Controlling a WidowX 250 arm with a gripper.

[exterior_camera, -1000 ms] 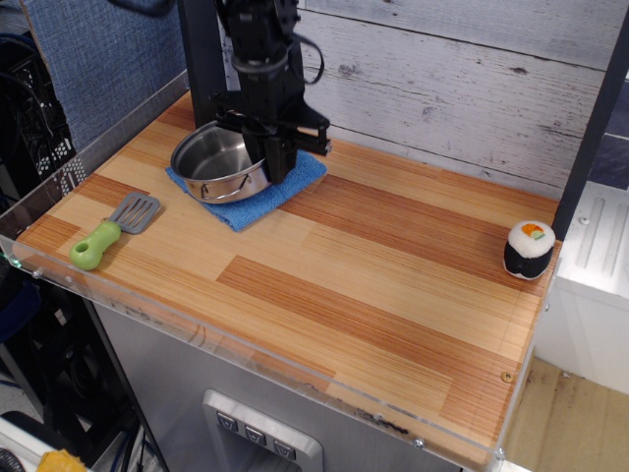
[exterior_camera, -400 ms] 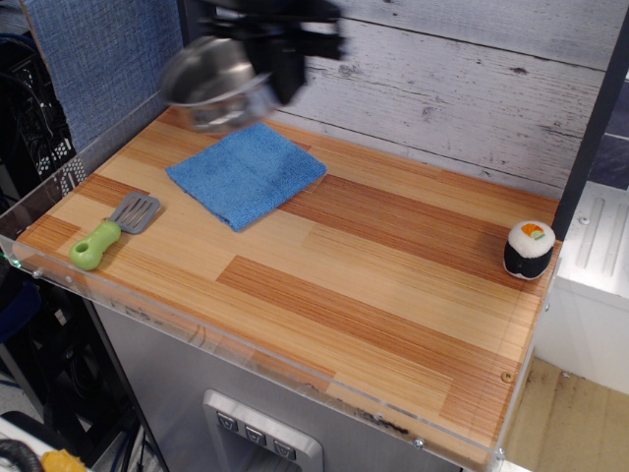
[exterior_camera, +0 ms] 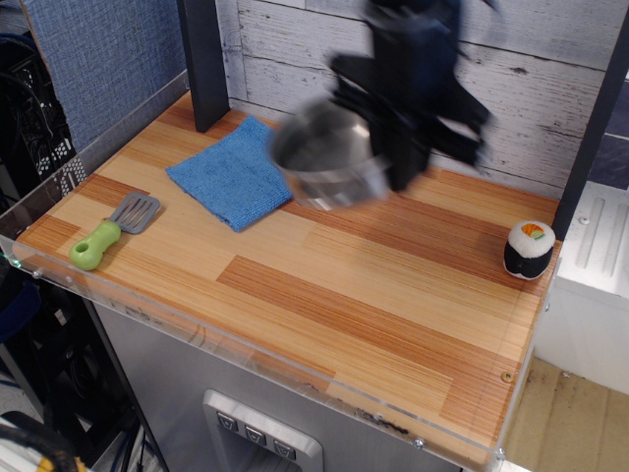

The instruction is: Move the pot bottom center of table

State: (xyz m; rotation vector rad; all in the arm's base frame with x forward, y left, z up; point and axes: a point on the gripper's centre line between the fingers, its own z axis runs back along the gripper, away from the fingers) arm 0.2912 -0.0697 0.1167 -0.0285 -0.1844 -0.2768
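The shiny steel pot (exterior_camera: 322, 155) hangs in the air above the middle of the wooden table (exterior_camera: 373, 295), blurred by motion. My gripper (exterior_camera: 388, 162) is shut on the pot's right rim, the black arm rising behind it toward the top of the view. The pot sits just right of the blue cloth and clear of the tabletop. Its wire handles are too blurred to make out.
A blue cloth (exterior_camera: 233, 175) lies flat at the back left. A green-handled spatula (exterior_camera: 110, 231) rests near the left edge. A sushi toy (exterior_camera: 529, 249) stands at the right edge. A dark post (exterior_camera: 201, 61) rises at the back left, with a plank wall behind.
The pot was lifted off the blue cloth, rose up at the back left, and has now swung right and forward with the gripper to above the table's middle.
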